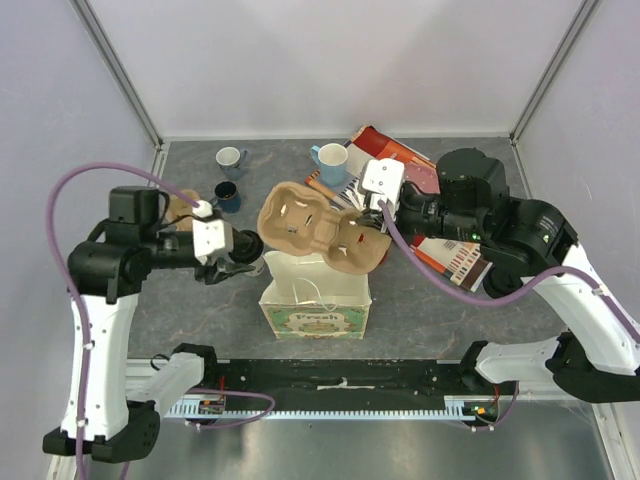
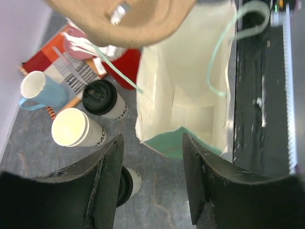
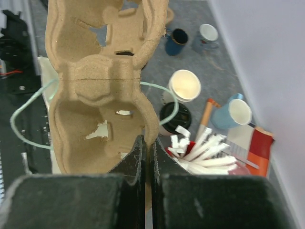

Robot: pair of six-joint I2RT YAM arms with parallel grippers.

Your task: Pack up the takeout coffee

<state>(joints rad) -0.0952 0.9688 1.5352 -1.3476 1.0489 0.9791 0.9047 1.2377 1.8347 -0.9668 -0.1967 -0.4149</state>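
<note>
We see the right tool (image 3: 147, 143) clamped on a cardboard carrier (image 3: 95, 95); the open, empty left tool (image 2: 152, 145) hangs near-left of the coffee cups (image 2: 102, 98).

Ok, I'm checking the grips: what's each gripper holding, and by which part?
The right gripper pinches the cardboard cup carrier by its edge; the left gripper holds nothing.

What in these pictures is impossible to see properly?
- Top view: inside of the paper bag, covered by the cardboard carrier.
- Left wrist view: a third cup, mostly behind a finger of the left gripper.
- Left wrist view: lettering on the lidded cup, too small.
</note>
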